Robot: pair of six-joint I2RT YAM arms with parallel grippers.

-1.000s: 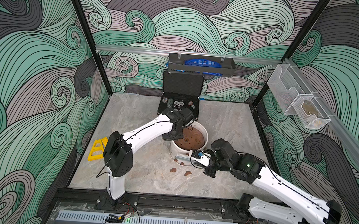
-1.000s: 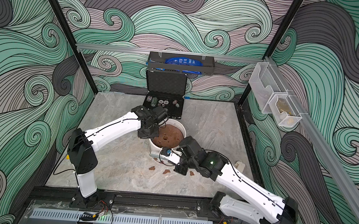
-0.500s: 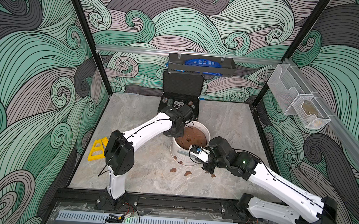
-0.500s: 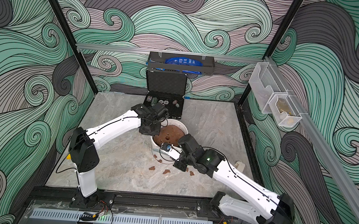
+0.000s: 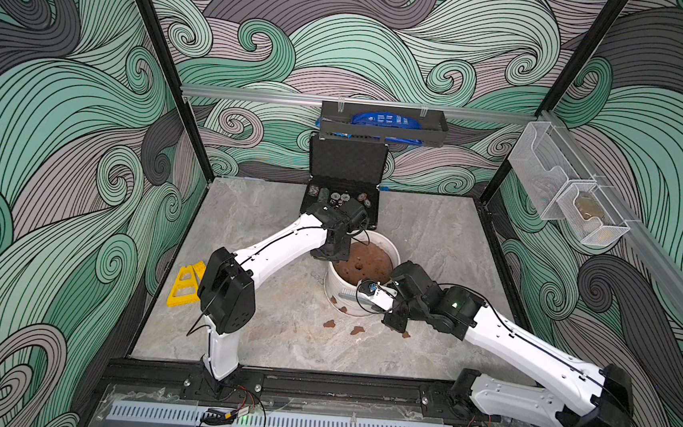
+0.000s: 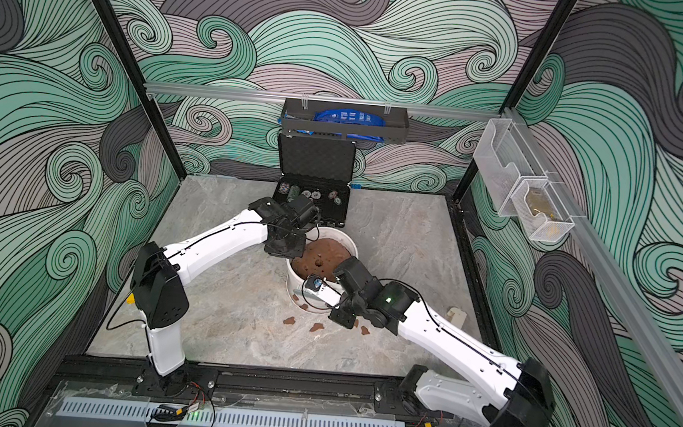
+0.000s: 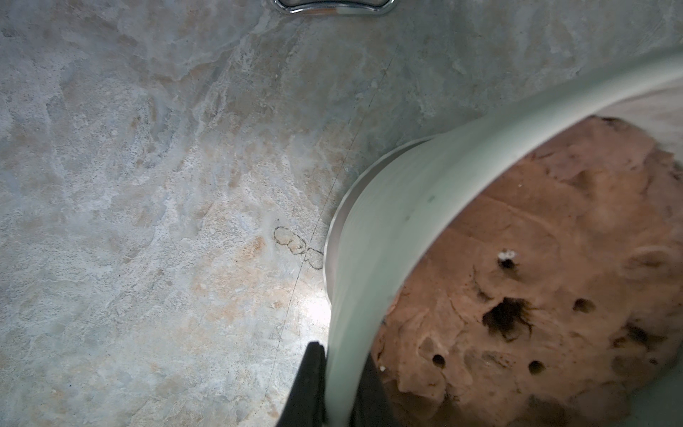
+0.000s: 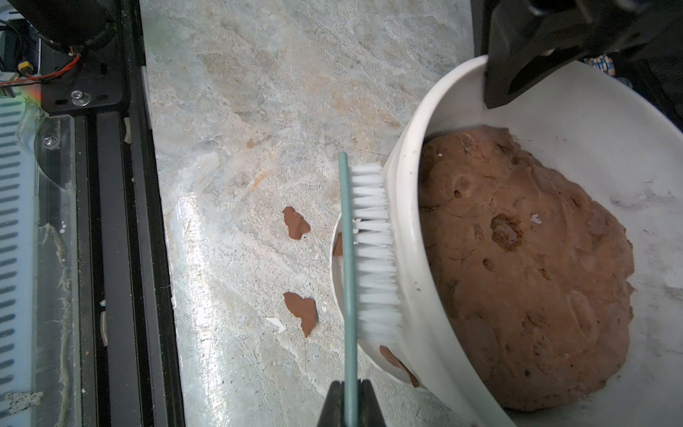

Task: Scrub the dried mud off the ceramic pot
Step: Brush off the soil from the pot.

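Ceramic pot (image 5: pixel 336 289) is sitting mid-bench (image 5: pixel 263 342), toward the back, its far rim coming close to the open black case (image 5: pixel 345 169) against the rear wall; little room is showing between the two. Left arm (image 5: pixel 279 247) is reaching in from the left, and the left jaws are pinching the pot's rim on its far left side, one finger outside the wall and one inside, as the left wrist view shows. Right jaws are pressing together on the thin teal handle of a brush (image 8: pixel 373 258), whose white bristles are bearing against the pot's outer wall just under the rim on the near side. Dried mud (image 8: pixel 397 364) is clinging in small patches low on that wall, and loose flakes (image 5: pixel 329 324) are lying on the bench just in front of the pot's base. Soil mound (image 8: pixel 517 277) is filling the pot below the rim, apart from the brush. Open bench is running left of the pot as far as a yellow piece (image 5: pixel 184 285) at the left edge, and forward from the flakes to the black front rail (image 5: pixel 317 388). Right arm (image 5: pixel 509 340) is slanting across the near right corner.
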